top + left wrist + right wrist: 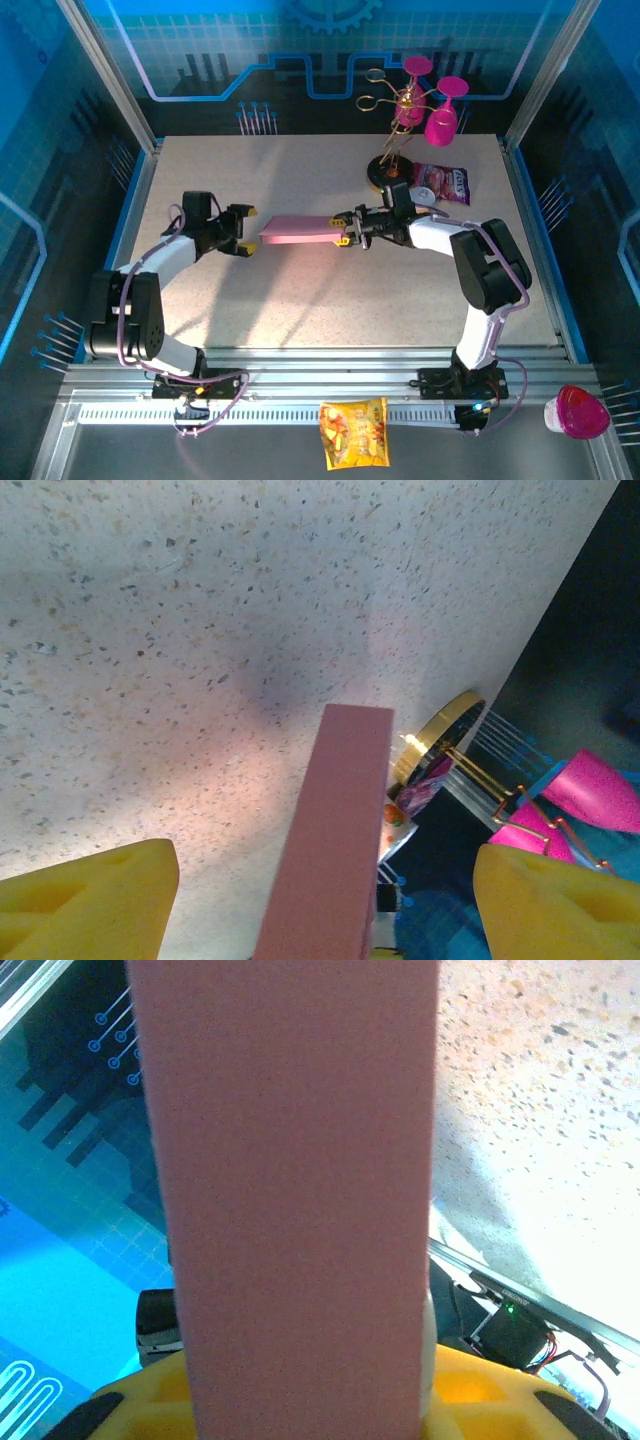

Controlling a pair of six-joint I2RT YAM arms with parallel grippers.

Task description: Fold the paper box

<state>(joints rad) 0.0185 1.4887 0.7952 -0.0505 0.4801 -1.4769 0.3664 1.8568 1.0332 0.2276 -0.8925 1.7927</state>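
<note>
Since the flat pink cardboard paper box (pixel 298 230) hangs over the middle of the speckled tabletop (pixel 300 310), apparently lifted clear of it and folded into a shallow slab, the step in hand looks like a last squaring-up between the two arms. The right gripper (pixel 345 232) has its jaws clamped on the right end of the paper box, and its wrist view shows the pink panel running straight out from its yellow pads (pixel 480 1390). The left gripper (pixel 248 232) waits at the left end with its jaws apart. Its yellow fingertips (pixel 90 900) stand on either side of the narrow edge and touch neither face. To do this well, I judge the left arm should centre that edge between its pads and close gently, because thin cardboard buckles easily. The right arm should hold the box level so no flap springs open. On the far right, the gold wire stand of magenta plastic goblets (pixel 442 120) and the glossy printed snack bag (pixel 445 183) sit near the right arm, so any swing should be kept away from them.
</note>
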